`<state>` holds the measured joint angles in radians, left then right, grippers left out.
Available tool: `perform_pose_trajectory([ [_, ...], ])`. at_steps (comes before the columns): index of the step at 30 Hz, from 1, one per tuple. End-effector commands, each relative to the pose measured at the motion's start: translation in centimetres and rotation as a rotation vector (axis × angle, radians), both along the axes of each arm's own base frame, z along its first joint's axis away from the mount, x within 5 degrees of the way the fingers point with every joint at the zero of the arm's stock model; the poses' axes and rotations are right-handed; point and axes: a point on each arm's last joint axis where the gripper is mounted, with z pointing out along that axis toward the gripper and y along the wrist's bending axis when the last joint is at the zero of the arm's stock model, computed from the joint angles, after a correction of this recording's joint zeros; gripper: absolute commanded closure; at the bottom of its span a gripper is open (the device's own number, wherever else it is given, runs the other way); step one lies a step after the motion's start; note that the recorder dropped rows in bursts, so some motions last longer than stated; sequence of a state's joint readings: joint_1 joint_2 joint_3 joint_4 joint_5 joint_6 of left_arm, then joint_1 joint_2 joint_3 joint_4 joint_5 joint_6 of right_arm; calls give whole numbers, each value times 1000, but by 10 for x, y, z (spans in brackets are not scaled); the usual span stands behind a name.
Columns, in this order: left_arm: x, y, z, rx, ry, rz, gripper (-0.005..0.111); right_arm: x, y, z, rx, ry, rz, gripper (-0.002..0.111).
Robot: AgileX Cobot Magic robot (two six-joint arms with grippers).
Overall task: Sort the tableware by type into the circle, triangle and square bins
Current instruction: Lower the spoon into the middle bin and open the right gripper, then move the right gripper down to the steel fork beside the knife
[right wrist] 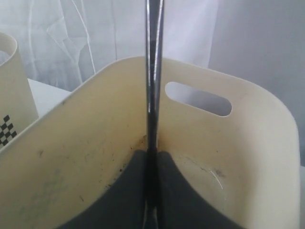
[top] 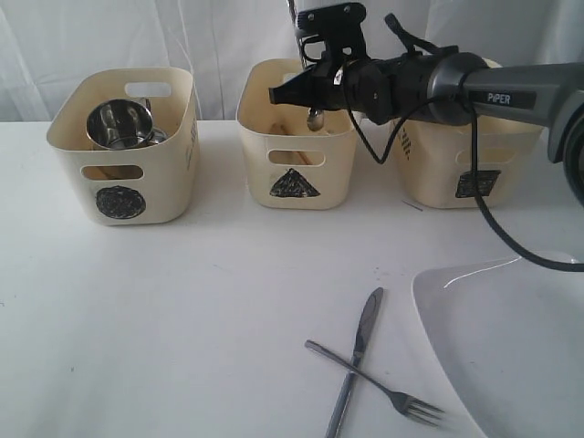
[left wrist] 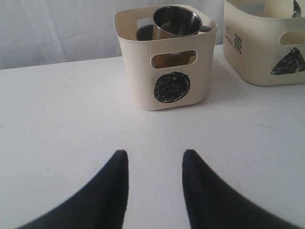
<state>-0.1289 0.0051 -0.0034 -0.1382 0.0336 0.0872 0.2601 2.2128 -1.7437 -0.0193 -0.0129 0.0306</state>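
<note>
I read steel mugs [top: 119, 125] inside the circle bin [top: 123, 203], the spoon [top: 315, 117] hanging over the triangle bin [top: 297, 187], and the knife [top: 368, 319] and fork [top: 392, 394] crossed on the tabletop [top: 182, 319] beside the white plate [top: 511, 347].

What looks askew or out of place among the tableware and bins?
The knife and fork lie crossed on the table, unsorted. In the circle bin, a steel mug sits tipped, poking above the rim rather than upright. Nothing looks spilled or broken.
</note>
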Motion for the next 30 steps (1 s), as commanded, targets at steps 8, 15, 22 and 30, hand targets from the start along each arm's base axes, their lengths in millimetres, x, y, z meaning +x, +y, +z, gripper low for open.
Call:
perform_pose_trajectory([
  [8, 0, 0, 0, -5, -7, 2, 64, 2, -5, 1, -5, -9, -8, 89],
  [15, 0, 0, 0, -5, -7, 2, 64, 2, -5, 1, -6, -7, -8, 88],
  [22, 0, 0, 0, -5, -7, 2, 64, -3, -7, 7, -21, 51, -10, 88],
  [30, 0, 0, 0, -5, -7, 2, 64, -65, -23, 40, -84, 350, -27, 88],
])
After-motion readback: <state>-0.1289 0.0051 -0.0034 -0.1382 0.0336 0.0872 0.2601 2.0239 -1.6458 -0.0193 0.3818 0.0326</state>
